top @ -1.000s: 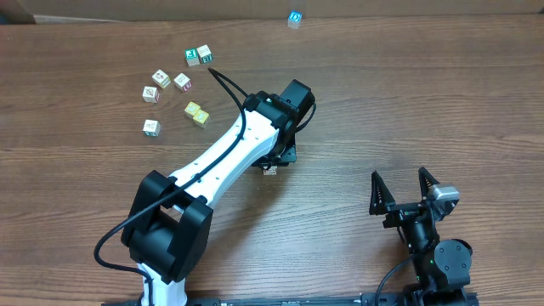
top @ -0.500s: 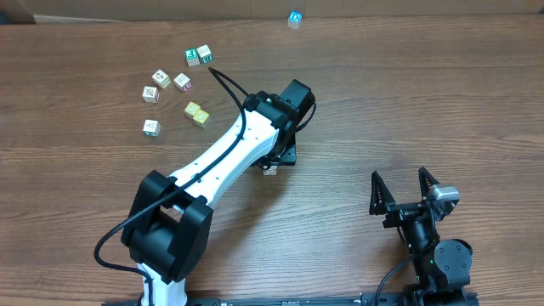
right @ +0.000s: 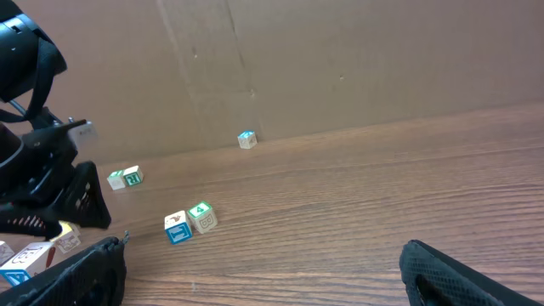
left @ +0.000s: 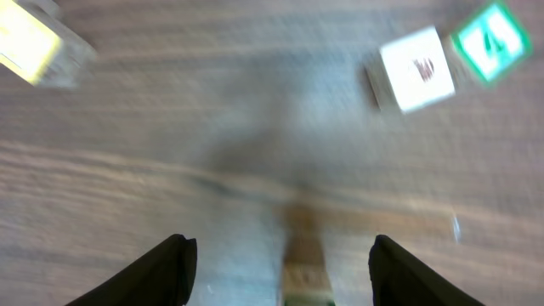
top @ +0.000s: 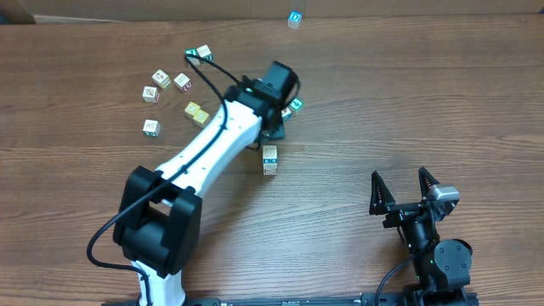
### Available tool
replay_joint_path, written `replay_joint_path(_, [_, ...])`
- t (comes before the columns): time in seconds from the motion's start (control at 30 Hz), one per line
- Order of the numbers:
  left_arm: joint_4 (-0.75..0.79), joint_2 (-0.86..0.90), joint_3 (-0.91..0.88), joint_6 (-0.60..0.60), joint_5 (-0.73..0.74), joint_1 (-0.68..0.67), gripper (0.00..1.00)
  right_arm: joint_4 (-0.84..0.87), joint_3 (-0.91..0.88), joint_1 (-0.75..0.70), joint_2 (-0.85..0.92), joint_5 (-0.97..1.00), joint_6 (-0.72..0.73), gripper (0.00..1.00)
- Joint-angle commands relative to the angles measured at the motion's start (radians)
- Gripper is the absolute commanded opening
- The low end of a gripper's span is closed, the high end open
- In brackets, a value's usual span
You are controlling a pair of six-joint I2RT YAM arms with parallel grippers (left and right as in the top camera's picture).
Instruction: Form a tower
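left gripper (left: 276,255) lifted off, jaws apart | tower (top: 270,159) uncovered, standing

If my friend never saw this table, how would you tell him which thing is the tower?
Start at the white left arm stretched across the wooden table. Right by its tip, on the side nearer the robot, the tower stands by itself on bare wood. Unlike the loose single blocks around, it is a narrow stacked column with a blue band across its middle.

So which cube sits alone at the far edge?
The blue-printed cube by the cardboard wall; the others all lie nearer, around the left arm.
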Motion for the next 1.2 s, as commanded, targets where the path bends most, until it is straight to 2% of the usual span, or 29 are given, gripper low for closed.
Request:
replay_joint_path(0.0, [0.022,0.003,0.022,0.018,-0.021,0.050,0.65,0.006,-0.010,-0.003,-0.012,0.000,0.005,1.00])
replay_joint_path(0.47, [-0.006,0.003,0.021,0.058,-0.037,0.296,0.84,0.006,-0.010,-0.003,-0.012,0.000,0.005,1.00])
replay_joint_path(0.63, [-0.035,0.003,0.021,0.058,-0.037,0.372,1.00,0.006,-0.010,-0.003,-0.012,0.000,0.005,1.00])
replay_joint_path(0.87, [-0.057,0.003,0.020,0.056,-0.035,0.432,1.00,0.006,-0.010,-0.003,-0.012,0.000,0.005,1.00])
replay_joint_path(1.17, [-0.051,0.003,0.020,0.056,-0.030,0.432,0.99,0.006,-0.010,-0.003,-0.012,0.000,0.005,1.00])
